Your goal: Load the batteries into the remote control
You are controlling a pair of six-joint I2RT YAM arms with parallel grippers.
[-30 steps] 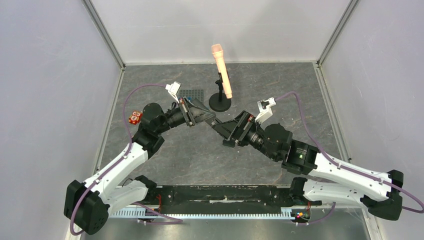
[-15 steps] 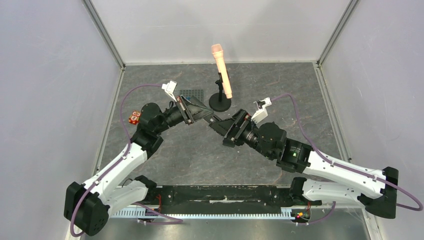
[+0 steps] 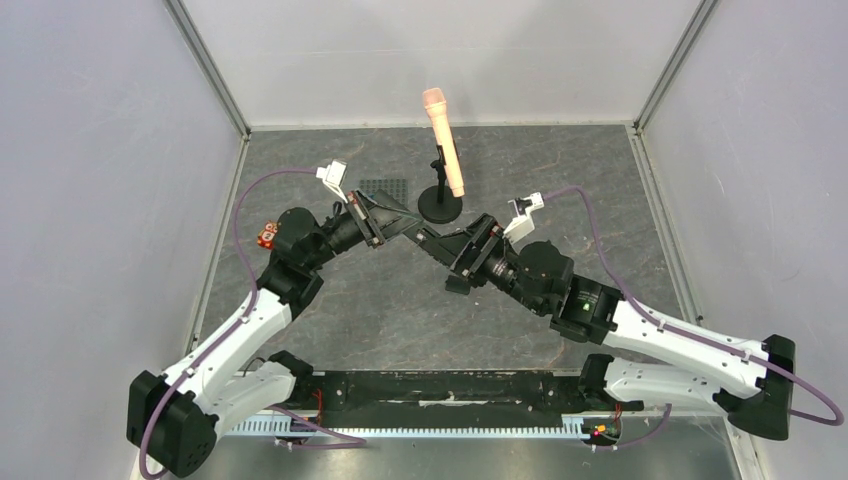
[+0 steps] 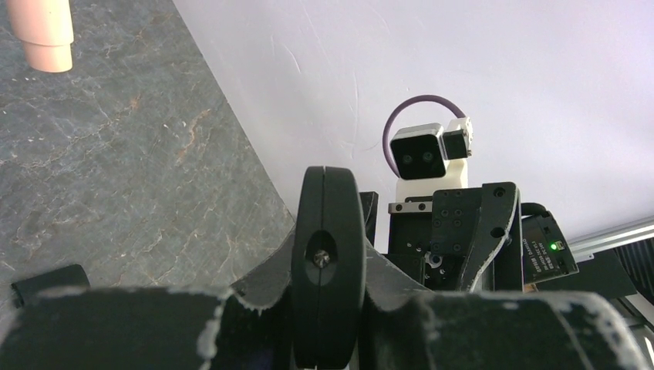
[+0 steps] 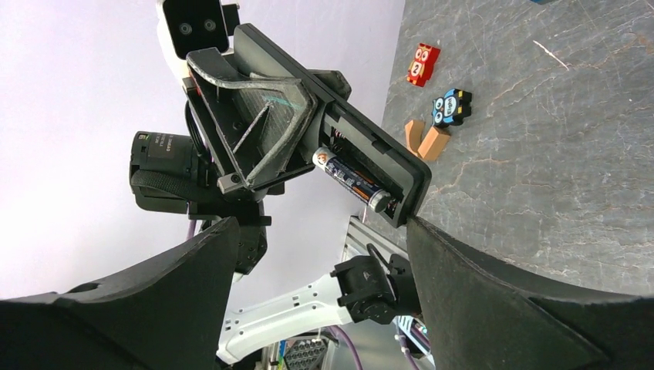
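My left gripper [image 3: 393,222] is shut on the remote control [image 3: 425,238], a slim black bar held above the table and pointing at my right gripper [image 3: 452,256]. In the right wrist view the remote control [image 5: 362,139] shows its open battery bay with one battery [image 5: 351,182] lying in it. My right gripper [image 5: 320,231] is wide open and empty, and the remote's free end is close to its right finger [image 5: 478,277]. In the left wrist view the remote control [image 4: 328,231] is seen end-on between my left gripper's [image 4: 328,316] closed jaws. No other battery is in view, and the black back cover lies on the table.
A peach microphone [image 3: 443,140] on a black stand is behind the grippers. A red toy brick [image 3: 268,234] lies at the table's left. The right wrist view also shows a blue-black toy piece [image 5: 452,106] and a tan block [image 5: 426,140].
My left wrist has turned and shifted a little left, and the remote now angles more toward my right gripper. My right arm has edged left toward it. My left grip is unchanged, and my right gripper has closed a little.
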